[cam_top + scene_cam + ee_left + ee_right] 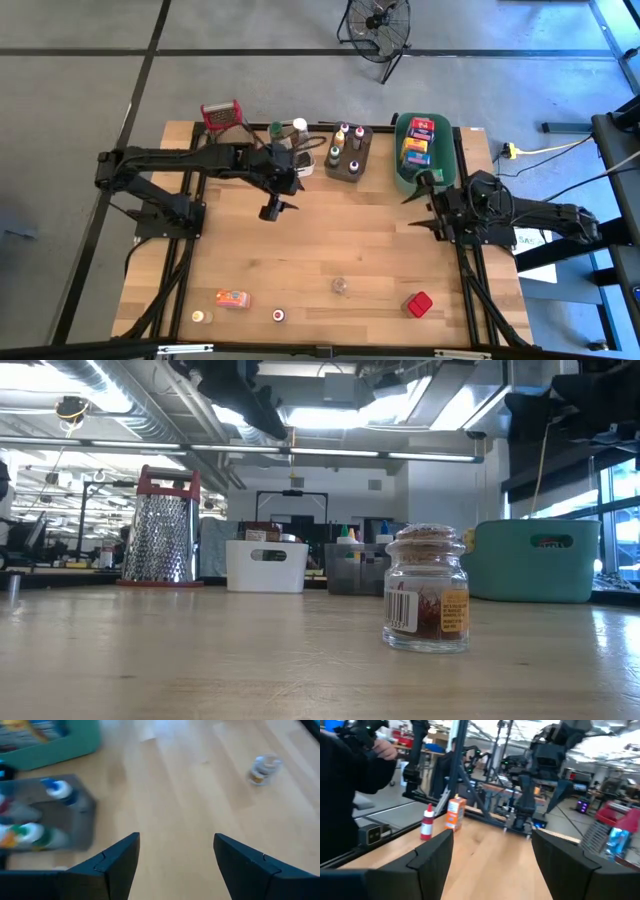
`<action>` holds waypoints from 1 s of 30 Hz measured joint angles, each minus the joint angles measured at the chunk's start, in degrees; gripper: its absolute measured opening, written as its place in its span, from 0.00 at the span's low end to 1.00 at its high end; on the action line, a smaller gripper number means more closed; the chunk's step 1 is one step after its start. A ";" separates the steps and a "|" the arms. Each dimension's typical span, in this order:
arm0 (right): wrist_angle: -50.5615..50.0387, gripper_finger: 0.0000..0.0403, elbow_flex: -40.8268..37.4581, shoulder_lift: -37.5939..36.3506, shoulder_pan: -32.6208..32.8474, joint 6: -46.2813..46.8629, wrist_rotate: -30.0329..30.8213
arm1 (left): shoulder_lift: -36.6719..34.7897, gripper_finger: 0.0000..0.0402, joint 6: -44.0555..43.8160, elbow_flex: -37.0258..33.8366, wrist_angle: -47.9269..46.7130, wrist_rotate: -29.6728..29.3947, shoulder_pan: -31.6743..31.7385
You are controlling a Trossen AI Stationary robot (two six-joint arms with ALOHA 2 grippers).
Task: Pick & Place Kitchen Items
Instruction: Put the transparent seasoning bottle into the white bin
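Note:
Several small kitchen items lie near the table's near edge: an orange box (232, 298), a tiny bottle (203, 316), a red-capped jar (279, 315), a clear spice jar (340, 286) (427, 603) standing upright, and a red box (417, 303). More boxes sit in the green tub (443, 165), and bottles stand in the grey tub (365, 158). My left gripper (275, 210) (175, 837) hovers open and empty over bare wood, in front of the white tub (300, 165). My right gripper (418, 208) (492, 832) is open and empty, just in front of the green tub.
A red-topped metal grater (222, 113) (160, 525) stands at the far left corner. The tubs line the far edge. Bare wood lies between the tubs and the near row of items. A person's dark sleeve (350, 775) shows beyond the table in the right wrist view.

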 joint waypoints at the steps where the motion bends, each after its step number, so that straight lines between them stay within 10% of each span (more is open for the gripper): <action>1: 0.83 0.68 0.00 0.70 0.65 -0.18 0.00 | 0.73 0.62 0.22 0.00 0.12 1.53 0.00; 8: 3.91 0.68 0.02 4.67 3.49 -1.78 1.42 | 7.64 0.62 -0.92 0.02 0.04 9.00 -0.49; 30: 4.31 0.68 0.02 6.55 3.71 -2.67 1.55 | 17.75 0.63 0.15 0.09 18.21 4.07 -11.01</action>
